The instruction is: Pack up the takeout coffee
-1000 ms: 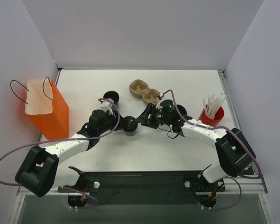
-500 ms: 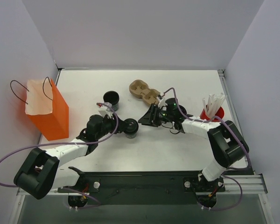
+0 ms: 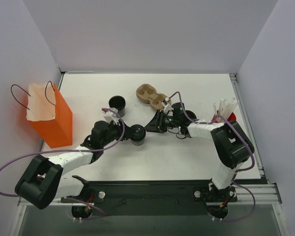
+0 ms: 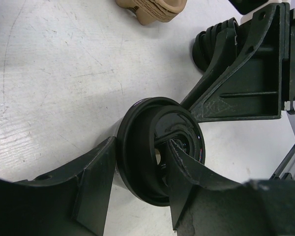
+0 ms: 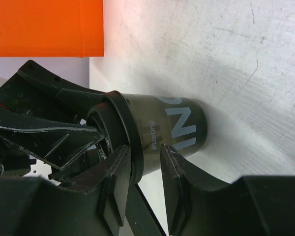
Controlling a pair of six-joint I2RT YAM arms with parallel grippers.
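Left wrist: takeout coffee [image 4: 148, 143] (upright) clamped in left tool [image 4: 140, 169]; right tool [image 5: 142, 164] alongside.

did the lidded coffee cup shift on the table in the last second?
No. The lidded coffee cup sits in the same spot, still near-right of the lidless cup and near-left of the cardboard carrier.

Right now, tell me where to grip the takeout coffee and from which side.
Grip the takeout coffee on its paper wall just below the lid, coming in level from the left. It stands upright, and the lid's overhanging rim should stop a slip.
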